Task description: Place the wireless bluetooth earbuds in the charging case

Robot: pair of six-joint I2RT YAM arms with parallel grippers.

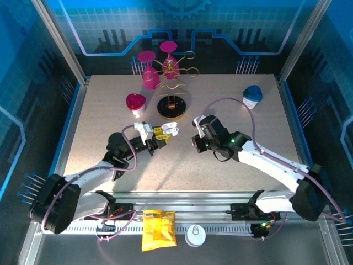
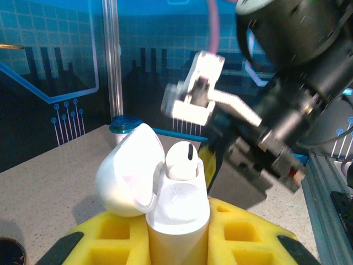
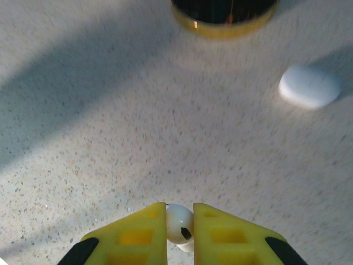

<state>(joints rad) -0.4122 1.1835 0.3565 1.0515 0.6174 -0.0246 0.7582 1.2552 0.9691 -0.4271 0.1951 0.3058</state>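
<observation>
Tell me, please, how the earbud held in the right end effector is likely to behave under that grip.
The earbud looks smooth, glossy and rounded, so it could slip from the right end effector. It is tiny, so probably very light. Dropped on the table, it would likely roll.

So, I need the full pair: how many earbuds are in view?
2. One earbud sits in the open charging case that the left claw holds; a second earbud is pinched in the right claw. More may be hidden.

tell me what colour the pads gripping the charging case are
Yellow pads, clearest in the left wrist view.
</observation>
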